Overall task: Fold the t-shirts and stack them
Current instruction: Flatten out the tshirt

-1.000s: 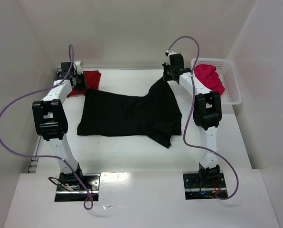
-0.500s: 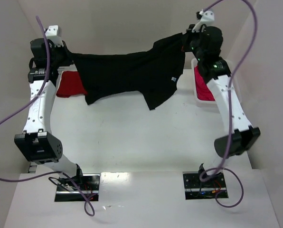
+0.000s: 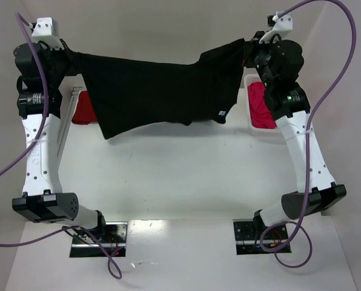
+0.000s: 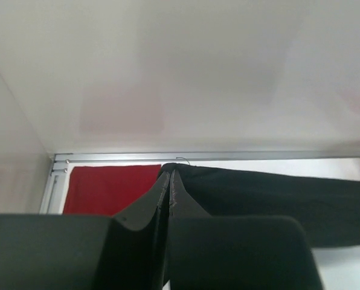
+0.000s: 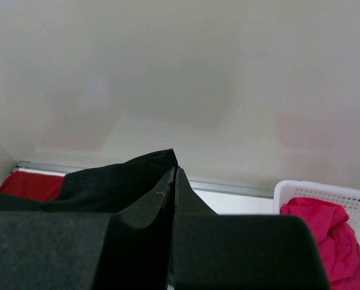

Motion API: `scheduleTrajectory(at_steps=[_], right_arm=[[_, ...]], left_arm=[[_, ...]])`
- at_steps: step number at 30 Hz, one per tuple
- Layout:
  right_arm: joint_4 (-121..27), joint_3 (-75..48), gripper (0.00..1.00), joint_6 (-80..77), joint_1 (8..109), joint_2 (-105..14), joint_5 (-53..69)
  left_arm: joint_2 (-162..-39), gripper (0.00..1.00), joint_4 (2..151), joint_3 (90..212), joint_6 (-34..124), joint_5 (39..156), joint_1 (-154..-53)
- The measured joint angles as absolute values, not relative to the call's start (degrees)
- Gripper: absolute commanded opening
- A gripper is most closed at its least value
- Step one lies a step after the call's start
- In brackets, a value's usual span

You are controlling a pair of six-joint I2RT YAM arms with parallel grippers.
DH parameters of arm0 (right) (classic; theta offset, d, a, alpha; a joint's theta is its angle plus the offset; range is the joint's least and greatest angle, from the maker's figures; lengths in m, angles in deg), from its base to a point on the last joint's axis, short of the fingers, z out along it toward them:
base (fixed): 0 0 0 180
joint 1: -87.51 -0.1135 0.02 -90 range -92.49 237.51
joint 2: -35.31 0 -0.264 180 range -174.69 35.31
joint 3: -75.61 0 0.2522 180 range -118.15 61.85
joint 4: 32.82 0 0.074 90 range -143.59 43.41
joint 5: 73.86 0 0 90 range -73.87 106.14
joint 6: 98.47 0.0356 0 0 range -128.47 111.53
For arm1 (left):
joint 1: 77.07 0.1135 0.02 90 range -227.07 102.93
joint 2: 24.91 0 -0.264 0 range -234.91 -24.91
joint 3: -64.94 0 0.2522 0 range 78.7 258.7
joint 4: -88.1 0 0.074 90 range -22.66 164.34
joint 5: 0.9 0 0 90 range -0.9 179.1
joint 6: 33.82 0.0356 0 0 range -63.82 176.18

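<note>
A white worktop [image 3: 180, 176] is shown, with a white mesh basket [image 3: 257, 132] set on it at the far right edge. A dark red t-shirt [image 3: 83, 112] is laid flat well apart from the basket, across the worktop at the far left corner.

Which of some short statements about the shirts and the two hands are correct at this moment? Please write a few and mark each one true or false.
1. The black t-shirt hangs in the air between the left hand and the right hand. True.
2. The left hand is open. False: it is shut on an edge of the black t-shirt.
3. The pink-red t-shirt lies in the white basket. True.
4. The dark red t-shirt also lies in the basket. False: it lies flat on the table, at the far left.
5. The right hand holds the pink-red t-shirt. False: it is shut on the black t-shirt.
</note>
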State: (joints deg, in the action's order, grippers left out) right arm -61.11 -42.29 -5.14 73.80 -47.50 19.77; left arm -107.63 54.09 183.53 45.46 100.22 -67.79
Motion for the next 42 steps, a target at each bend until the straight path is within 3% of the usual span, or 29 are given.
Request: scheduleTrajectory(at_steps=[9,22,29,42], right_arm=[[-61.22,-38.81,0.00,-5.38,73.95,-44.15,20.58],[-61.13,-42.88,0.00,-6.43,73.95,-30.36,21.09],[-61.24,-44.50,0.00,-5.99,73.93,-31.96,21.59],[-64.21,-42.42,0.00,-9.90,73.89,-33.09,26.31]], left_arm=[[-105.57,0.00,52.52,183.12,45.70,97.29,-67.77],[-86.58,0.00,51.27,179.73,45.46,96.33,-67.77],[-87.47,0.00,51.86,182.66,45.77,93.20,-68.18],[-87.69,0.00,49.04,177.57,47.03,89.88,-68.86]])
